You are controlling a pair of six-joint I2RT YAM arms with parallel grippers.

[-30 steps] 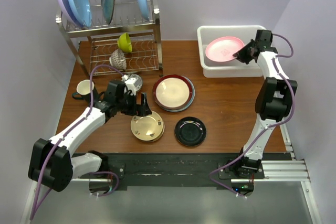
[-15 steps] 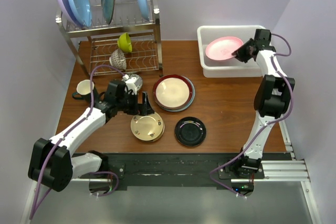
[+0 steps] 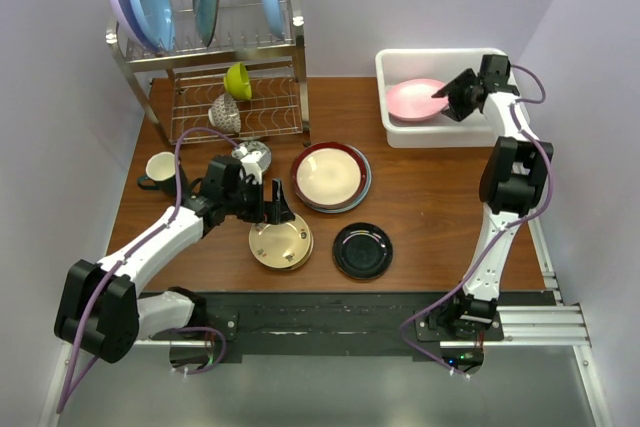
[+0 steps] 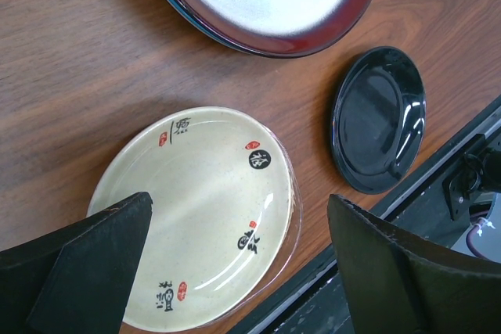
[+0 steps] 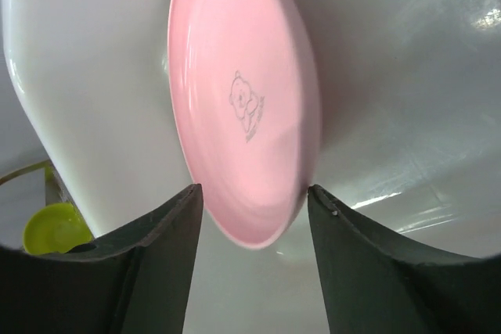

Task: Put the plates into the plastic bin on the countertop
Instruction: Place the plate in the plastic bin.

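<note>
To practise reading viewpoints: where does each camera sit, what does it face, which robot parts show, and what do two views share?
Top external: above, behind the bases, looking down on the countertop; both arms show.
Left wrist: on the left arm, looking down at the gold-tan plate and black plate; the open left gripper shows.
Right wrist: on the right arm, looking into the plastic bin at the pink plate; the right gripper shows.
Shared: pink plate, in top and right wrist.
</note>
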